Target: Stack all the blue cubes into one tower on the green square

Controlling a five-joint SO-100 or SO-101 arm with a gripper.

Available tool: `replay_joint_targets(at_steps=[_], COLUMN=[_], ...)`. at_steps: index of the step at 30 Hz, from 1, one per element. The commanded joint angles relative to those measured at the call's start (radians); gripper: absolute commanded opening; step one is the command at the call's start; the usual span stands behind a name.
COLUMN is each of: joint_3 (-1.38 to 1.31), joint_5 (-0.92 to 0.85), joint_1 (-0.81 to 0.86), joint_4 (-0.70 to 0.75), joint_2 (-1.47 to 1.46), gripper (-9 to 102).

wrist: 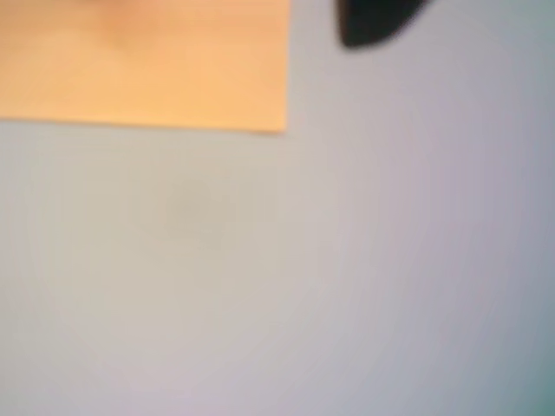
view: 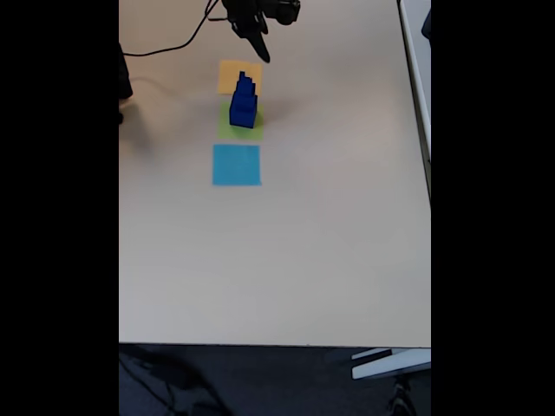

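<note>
Upper left of the wrist view, the orange-yellow square (wrist: 143, 62) sits blurry on the table (wrist: 277, 277), with my claw (wrist: 375, 24) just a dark blob up top, so can't tell if it's open or closed. Fixed view, upper middle: blue cubes (view: 243, 102) stacked on the green square (view: 227, 126), light-blue square (view: 236, 165) below.

Pale matt table top (view: 286, 260), smooth. Flat orange-yellow paper square (wrist: 143, 61), matt. Flat lime-green paper square (view: 225, 122) and light-blue paper square (view: 236, 165), matt. Dark navy-blue solid cubes (view: 244, 102), slight sheen.
</note>
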Motion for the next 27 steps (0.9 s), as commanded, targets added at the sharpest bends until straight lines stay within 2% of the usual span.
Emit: replay_joint_targets(at_steps=[1,9,18,27], joint_3=[0.038,0.190,0.299,0.387], joint_5=[0.006,0.017,0.040,0.049], joint_1=[-0.018,-0.029,-0.038,-0.009], joint_4=[-0.083,-0.276,-0.407,-0.422], joint_2=[-0.002,-0.032,-0.048,-0.017], gripper=[34,33,32,29])
